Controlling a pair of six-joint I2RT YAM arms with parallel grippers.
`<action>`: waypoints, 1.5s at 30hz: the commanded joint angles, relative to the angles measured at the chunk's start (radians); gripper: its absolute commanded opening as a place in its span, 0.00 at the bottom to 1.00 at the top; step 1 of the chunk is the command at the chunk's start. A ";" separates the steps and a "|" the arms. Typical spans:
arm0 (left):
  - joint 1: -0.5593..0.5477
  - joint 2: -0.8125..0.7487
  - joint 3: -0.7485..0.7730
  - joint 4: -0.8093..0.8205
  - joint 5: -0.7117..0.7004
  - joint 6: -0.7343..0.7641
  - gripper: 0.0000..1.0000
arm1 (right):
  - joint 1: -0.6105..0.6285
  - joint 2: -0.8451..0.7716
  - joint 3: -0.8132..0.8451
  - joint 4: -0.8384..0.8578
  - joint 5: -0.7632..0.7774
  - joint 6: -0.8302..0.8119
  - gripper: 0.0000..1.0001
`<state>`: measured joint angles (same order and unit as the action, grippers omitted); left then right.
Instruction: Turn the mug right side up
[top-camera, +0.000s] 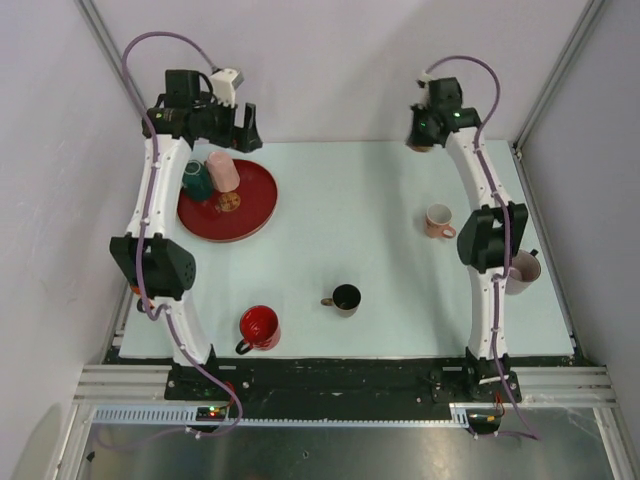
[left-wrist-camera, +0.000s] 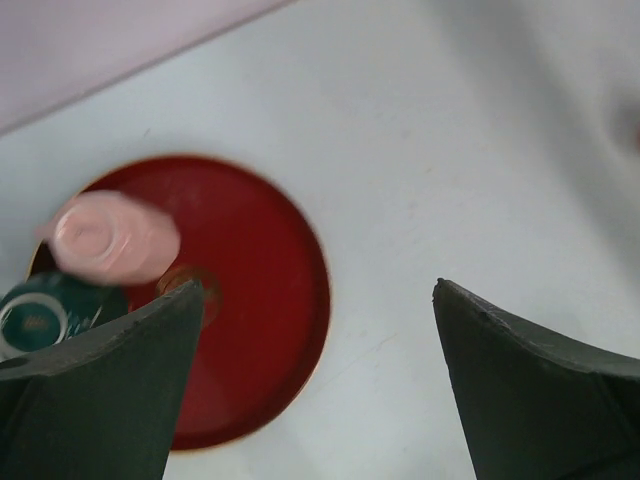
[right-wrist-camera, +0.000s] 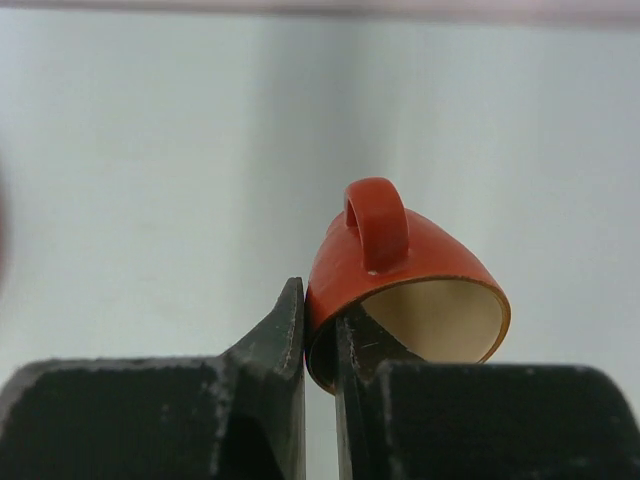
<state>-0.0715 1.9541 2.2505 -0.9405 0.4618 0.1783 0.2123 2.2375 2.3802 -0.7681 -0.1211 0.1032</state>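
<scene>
Right gripper (right-wrist-camera: 319, 312) is right up in my wrist cam's face, fingers pinched together on the rim wall of the mug (right-wrist-camera: 400, 255), one outside and, as far as I can tell, one inside the cream interior. The mug is the orange one, hanging at the far right of the table (top-camera: 360, 200). It looks to be up off the surface, tipped so the handle points up and the mouth faces back toward the camera and a bit down. So it's not right side up yet, I'd call this mid-flip. My plan: roll the wrist slowly until the mouth faces up, since a rim pinch like this could let the mug swing or slip, then lower onto bare table and only let go once the base sits flat. Left gripper (left-wrist-camera: 318, 288) hovers with fingers wide apart, holding nothing, over the red plate (left-wrist-camera: 270, 330) at far left, where a pink cup (left-wrist-camera: 110, 238) and a teal cup (left-wrist-camera: 45, 318) look bottoms up, well apart from all this
</scene>
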 joint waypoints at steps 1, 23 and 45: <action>0.032 -0.137 -0.085 0.014 -0.132 0.110 1.00 | -0.177 0.105 0.098 -0.255 0.210 -0.031 0.00; 0.061 -0.044 -0.191 0.014 -0.453 0.339 1.00 | -0.454 0.332 0.085 -0.298 0.082 -0.045 0.45; 0.067 0.495 0.285 0.243 -0.517 0.087 1.00 | -0.332 -0.084 -0.157 -0.308 0.036 -0.184 0.99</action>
<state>-0.0105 2.4065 2.4992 -0.7982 -0.0952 0.3450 -0.1467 2.2219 2.2688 -1.0508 -0.0616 -0.0364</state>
